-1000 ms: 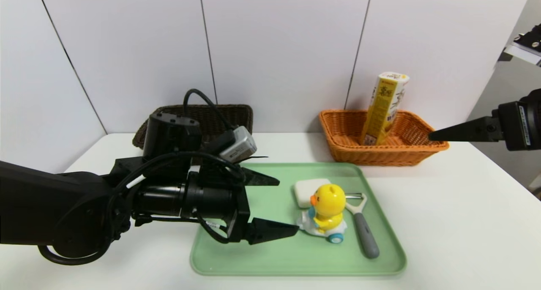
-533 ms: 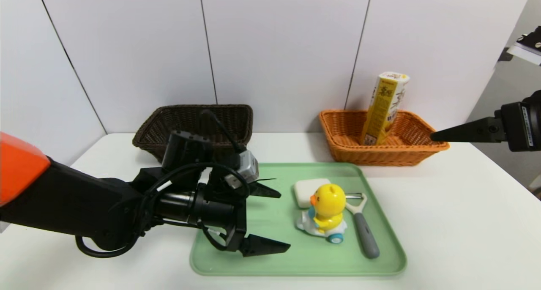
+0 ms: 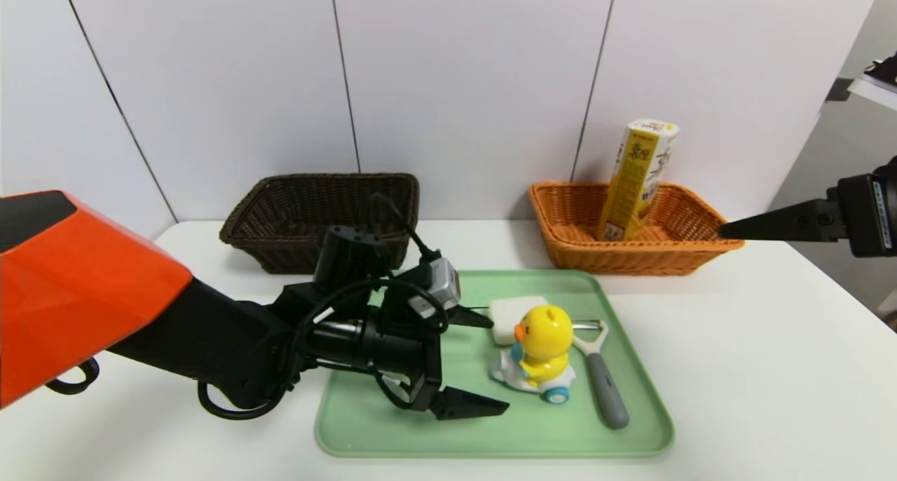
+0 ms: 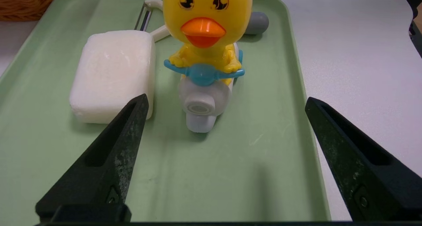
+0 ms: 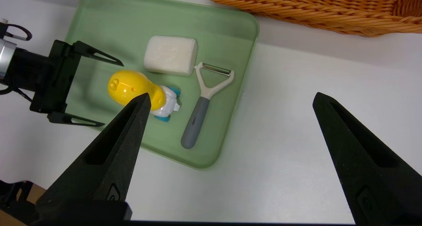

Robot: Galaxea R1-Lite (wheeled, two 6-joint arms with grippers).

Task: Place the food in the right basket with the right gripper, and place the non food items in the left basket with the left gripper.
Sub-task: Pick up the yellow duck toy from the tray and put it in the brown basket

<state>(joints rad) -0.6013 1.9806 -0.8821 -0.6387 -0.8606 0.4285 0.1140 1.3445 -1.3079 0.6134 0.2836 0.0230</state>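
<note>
1. Left gripper [image 3: 483, 362], jaws spread wide and holding nothing, sits low over the pale green plastic tray [image 3: 364, 432], aimed at the yellow plastic duck toy on a white scooter [image 3: 538, 351], likely to straddle it.
2. Right gripper [image 5: 230, 156], also wide and empty, hangs parked beside the orange wicker basket [image 3: 567, 249].

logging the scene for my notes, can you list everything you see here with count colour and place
tray: 1, pale green, middle of the table
duck toy: 1, yellow on a white and blue scooter, upright on the tray
white block: 1, white, on the tray just behind the duck toy
peeler: 1, white head and grey handle, flat on the tray beside the duck toy
carton: 1, yellow, standing tilted in the orange basket
orange basket: 1, orange, back right of the table
brown basket: 1, dark brown, back left
table: 1, white
left pincer: 1, black, open, low over the tray facing the duck toy
right pincer: 1, black, open, raised near the orange basket
</note>
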